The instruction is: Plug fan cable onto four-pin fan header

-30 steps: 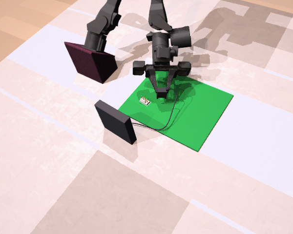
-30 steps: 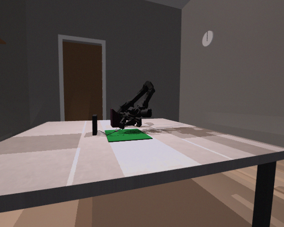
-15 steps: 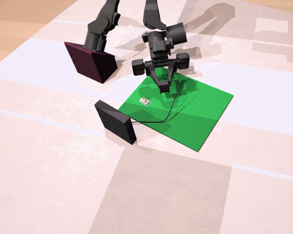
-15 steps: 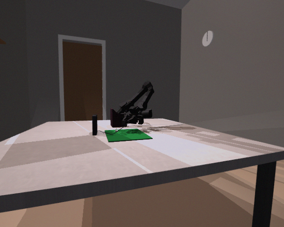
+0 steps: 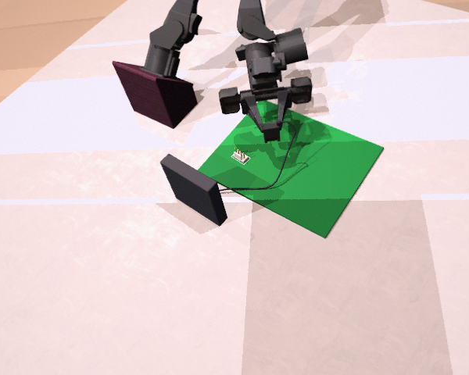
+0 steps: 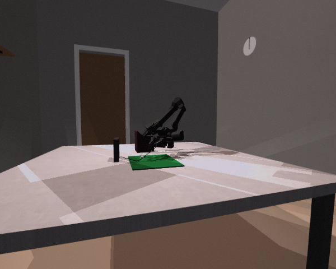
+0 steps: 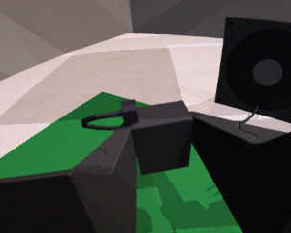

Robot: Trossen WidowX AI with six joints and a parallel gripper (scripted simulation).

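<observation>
The green board point(image 5: 320, 181) point(image 6: 156, 165) point(image 7: 48, 146) lies flat on the table. The white header point(image 5: 243, 159) with four upright gold pins stands bare near its left edge in the top view; it is not in the wrist view. My gripper point(image 5: 271, 126) point(image 7: 159, 123) is shut on the black plug point(image 5: 272, 134) point(image 7: 162, 148), above the board. In the top view they appear right of and farther back than the header. The plug looks slightly tilted in the wrist view. Its cable point(image 5: 285, 159) point(image 7: 103, 116) leaves the plug's side and curves over the board to the fan point(image 5: 190, 194) point(image 6: 116, 150) point(image 7: 268, 44).
The fan stands upright beside the board's left edge. A dark maroon block point(image 5: 145, 92) point(image 6: 137, 142) hangs at the end of another dark arm-like linkage point(image 5: 159, 58), left of my gripper and behind the fan in the top view.
</observation>
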